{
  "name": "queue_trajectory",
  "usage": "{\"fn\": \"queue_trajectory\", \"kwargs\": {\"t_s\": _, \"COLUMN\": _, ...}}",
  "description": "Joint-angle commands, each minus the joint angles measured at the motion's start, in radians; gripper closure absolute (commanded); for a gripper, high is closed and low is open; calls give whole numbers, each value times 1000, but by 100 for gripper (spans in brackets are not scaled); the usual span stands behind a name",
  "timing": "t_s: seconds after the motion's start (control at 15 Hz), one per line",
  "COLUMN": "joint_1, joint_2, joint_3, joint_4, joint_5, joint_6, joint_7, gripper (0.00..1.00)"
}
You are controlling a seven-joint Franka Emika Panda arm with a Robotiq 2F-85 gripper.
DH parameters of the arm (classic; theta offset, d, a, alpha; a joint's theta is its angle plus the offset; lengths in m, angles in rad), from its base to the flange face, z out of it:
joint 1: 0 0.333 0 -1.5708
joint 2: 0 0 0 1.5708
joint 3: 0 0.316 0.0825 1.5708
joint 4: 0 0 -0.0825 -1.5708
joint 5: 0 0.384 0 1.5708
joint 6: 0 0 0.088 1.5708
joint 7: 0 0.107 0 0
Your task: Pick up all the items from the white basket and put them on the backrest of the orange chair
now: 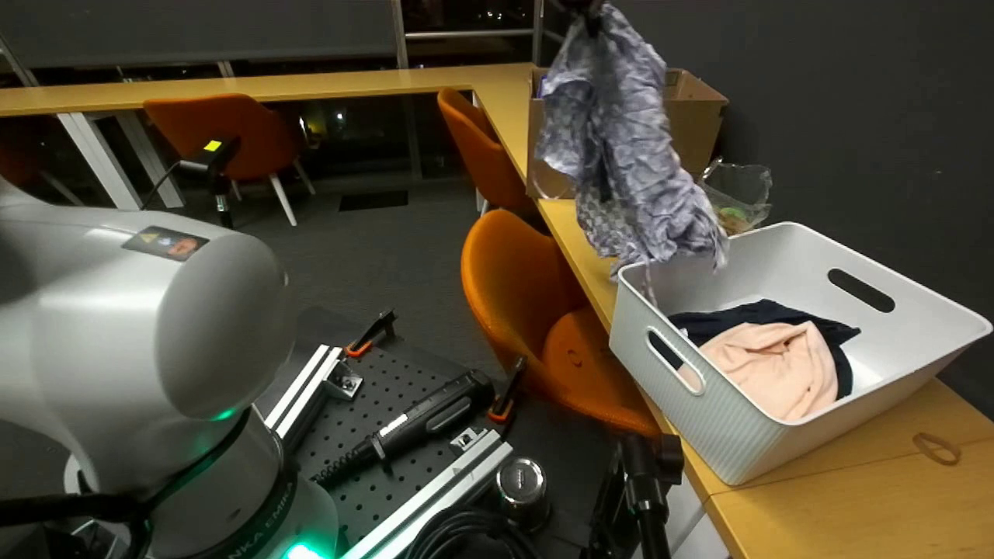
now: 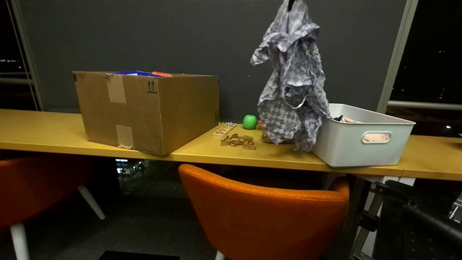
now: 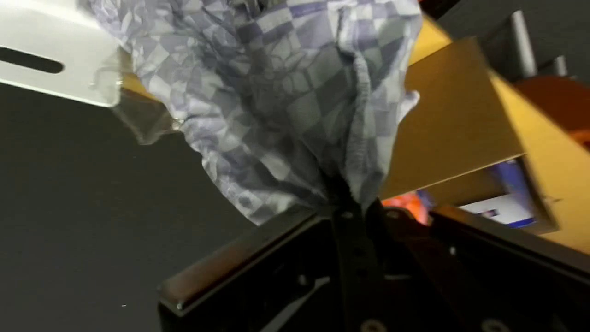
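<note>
A grey-and-white checkered cloth (image 2: 296, 79) is held up by the gripper (image 3: 349, 203), whose fingers are closed narrowly on a gathered pinch of it. The cloth is hung over the stretch of bench (image 1: 839, 505) between the cardboard box (image 2: 119, 108) and the white basket (image 1: 722, 435); whether the basket's rim is touched by its lower folds cannot be told. The basket is set along the front edge of the bench, and inside it a peach cloth (image 1: 784, 373) is laid partly over a dark navy cloth (image 1: 765, 310). The orange chair (image 2: 267, 213) is placed at the same front edge, its backrest on the side away from the bench. The box is stood farther toward the bench's inner corner. A round green object (image 2: 249, 122) is seen nearer the back edge, and a cluster of brown rings (image 2: 237, 141) nearer the front edge.
</note>
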Motion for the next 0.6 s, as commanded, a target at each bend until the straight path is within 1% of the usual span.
{"fn": "queue_trajectory", "kwargs": {"t_s": 0.0, "joint_1": -73, "joint_2": -30, "joint_3": 276, "joint_4": -10, "joint_5": 251, "joint_6": -83, "joint_7": -118, "gripper": 99}}
{"fn": "queue_trajectory", "kwargs": {"t_s": 0.07, "joint_1": -80, "joint_2": 3, "joint_3": 351, "joint_4": 11, "joint_5": 313, "joint_6": -124, "joint_7": -122, "gripper": 99}}
{"fn": "queue_trajectory", "kwargs": {"t_s": 0.13, "joint_1": -100, "joint_2": 25, "joint_3": 395, "joint_4": 19, "joint_5": 342, "joint_6": -137, "joint_7": -128, "gripper": 99}}
{"fn": "queue_trajectory", "kwargs": {"t_s": 0.27, "joint_1": -155, "joint_2": 67, "joint_3": 462, "joint_4": 18, "joint_5": 334, "joint_6": -139, "joint_7": -112, "gripper": 99}}
{"fn": "queue_trajectory", "kwargs": {"t_s": 0.4, "joint_1": -214, "joint_2": 115, "joint_3": 493, "joint_4": 17, "joint_5": 284, "joint_6": -116, "joint_7": -89, "gripper": 99}}
{"fn": "queue_trajectory", "kwargs": {"t_s": 0.53, "joint_1": -272, "joint_2": 165, "joint_3": 495, "joint_4": 17, "joint_5": 209, "joint_6": -84, "joint_7": -58, "gripper": 99}}
